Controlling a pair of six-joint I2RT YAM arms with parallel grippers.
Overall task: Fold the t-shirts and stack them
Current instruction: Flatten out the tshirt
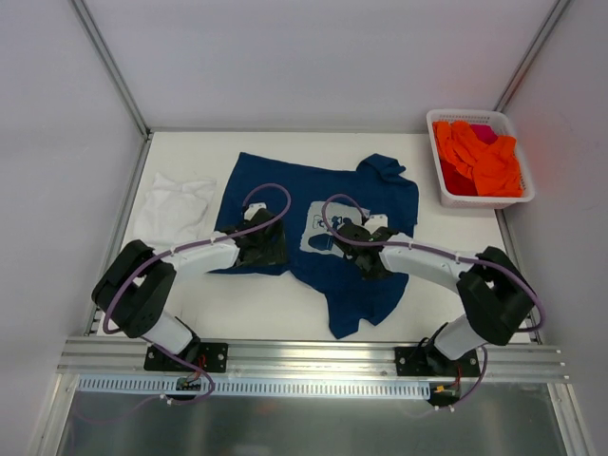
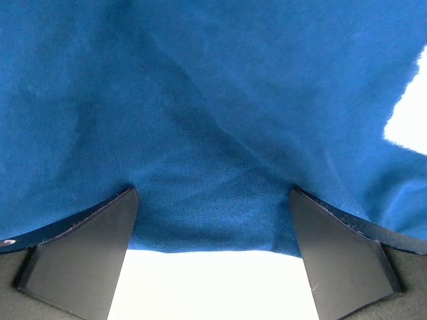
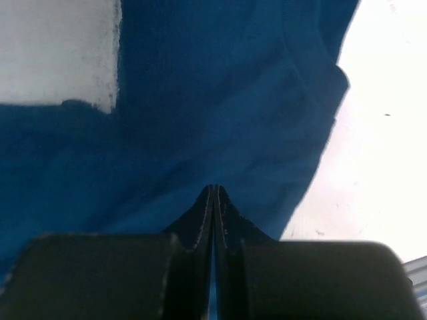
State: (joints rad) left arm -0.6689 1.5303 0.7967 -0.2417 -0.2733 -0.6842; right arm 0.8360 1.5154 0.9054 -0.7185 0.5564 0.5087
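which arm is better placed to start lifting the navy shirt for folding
Right, probably: the right end effector looks shut on the navy t-shirt, while the left end effector is open at its edge.

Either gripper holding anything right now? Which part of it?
Right gripper is shut on the navy t-shirt, pinching mid-body fabric beside the chest print. Left gripper is open astride the shirt's edge, holding nothing.
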